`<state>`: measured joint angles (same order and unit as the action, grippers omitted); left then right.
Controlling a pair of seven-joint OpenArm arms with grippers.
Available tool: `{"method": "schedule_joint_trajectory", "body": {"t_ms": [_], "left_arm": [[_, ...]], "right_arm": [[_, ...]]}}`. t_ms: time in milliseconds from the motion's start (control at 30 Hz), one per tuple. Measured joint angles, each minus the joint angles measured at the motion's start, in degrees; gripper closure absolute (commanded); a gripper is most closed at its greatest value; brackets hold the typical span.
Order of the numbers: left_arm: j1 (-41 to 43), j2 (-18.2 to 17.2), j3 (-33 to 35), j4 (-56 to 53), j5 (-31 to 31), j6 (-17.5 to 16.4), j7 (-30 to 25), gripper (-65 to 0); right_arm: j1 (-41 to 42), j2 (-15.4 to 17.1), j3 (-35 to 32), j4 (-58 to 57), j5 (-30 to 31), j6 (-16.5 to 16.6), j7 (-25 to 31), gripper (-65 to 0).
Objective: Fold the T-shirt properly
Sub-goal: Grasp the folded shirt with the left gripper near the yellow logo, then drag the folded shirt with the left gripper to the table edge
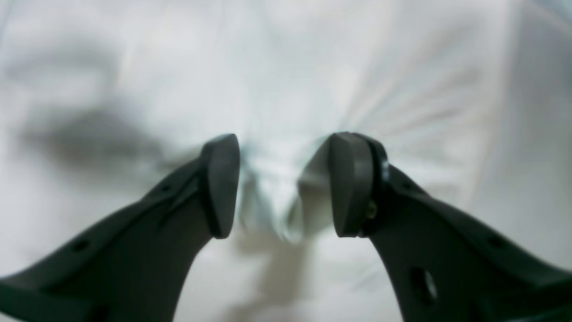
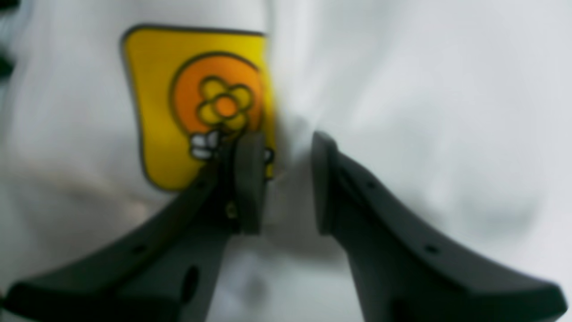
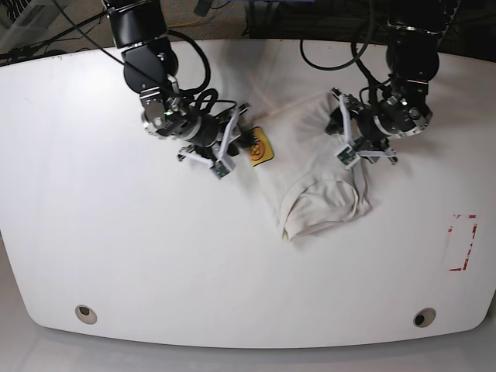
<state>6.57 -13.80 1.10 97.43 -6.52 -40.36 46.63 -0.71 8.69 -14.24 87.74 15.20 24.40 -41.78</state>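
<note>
The off-white T-shirt [image 3: 318, 194] lies bunched at the table's middle, stretched between both grippers, its collar loop toward the front. In the base view my left gripper [image 3: 346, 145] sits at the cloth's right side. The left wrist view shows the left gripper [image 1: 283, 179] with a gathered wad of white T-shirt [image 1: 286, 89] between its pads and creases fanning out from there. My right gripper [image 3: 232, 147] is at the shirt's left end beside the yellow-orange flower graphic [image 3: 260, 147]. Up close, the right gripper [image 2: 288, 179] pinches a fold of T-shirt [image 2: 402, 89] next to the flower graphic [image 2: 214, 98].
The white table [image 3: 116, 248] has a red marked rectangle [image 3: 463, 242] at the right and two round holes [image 3: 86, 313] [image 3: 423, 317] near its front edge. Black cables trail behind both arms at the back edge.
</note>
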Motion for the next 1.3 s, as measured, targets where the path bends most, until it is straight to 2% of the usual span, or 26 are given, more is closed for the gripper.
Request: {"method": "schedule_joint_trajectory", "body": {"t_ms": [133,300,367,500,533,600,800,867,967,1133,1200,1300], "left_arm": [[0.4,-3.6,-5.4,1.2,1.2,0.4,1.0,-29.4],[0.3,-3.7,-11.5,6.7,1.0,0.4,1.1,-29.9],[0.2,-2.7,-12.2,8.7,1.4,0.4,1.1,-31.5],[0.1,2.3,-11.8,9.7,1.4,0.4,1.1,-43.8],[0.2,3.4,-11.2,9.7,1.2,2.0,1.4,-46.1],[0.2,5.2,-9.8,9.7,1.2,7.6,1.0,-49.6],[-2.1,8.0,-3.4,9.0,1.1,22.4,0.4,-50.3],[-2.7,8.9,-1.6,6.8,1.0,25.0,-0.1,-50.3],[-2.6,9.4,0.4,1.3,0.7,26.3,-1.3,-50.3],[-2.3,8.6,1.4,-9.0,0.3,26.6,-11.1,-50.1],[-3.5,7.0,1.4,-12.2,-0.9,25.9,-14.3,-50.0],[-4.7,4.0,0.2,-15.3,-2.8,23.9,-15.1,-50.0]], "right_arm": [[-1.3,-2.5,-6.5,0.8,0.2,0.2,0.0,-16.0],[-1.4,-5.4,-6.9,0.8,0.2,0.6,-0.6,-16.0],[-1.2,-5.5,-6.7,0.8,0.2,0.2,-0.7,-16.0],[-1.2,-5.2,-6.5,0.8,0.0,0.1,-0.9,-16.0],[-1.2,-5.2,-6.5,0.8,0.1,0.1,-0.8,-16.0],[-1.1,-5.2,-6.6,0.8,0.0,0.2,-0.7,-16.0],[-1.1,-3.9,-3.8,0.8,0.0,0.6,-0.9,-16.0],[-1.0,-3.6,-2.3,0.8,0.0,0.6,-0.7,-16.0],[-1.0,-3.4,-1.0,0.8,0.1,0.5,-0.7,-16.0],[-1.2,-3.8,1.2,1.4,0.1,1.1,-0.8,-16.0],[-1.3,-3.5,2.0,2.9,0.1,1.0,-0.7,-16.0],[-1.2,-2.5,2.3,4.9,0.0,0.9,-0.7,-16.0]]}}
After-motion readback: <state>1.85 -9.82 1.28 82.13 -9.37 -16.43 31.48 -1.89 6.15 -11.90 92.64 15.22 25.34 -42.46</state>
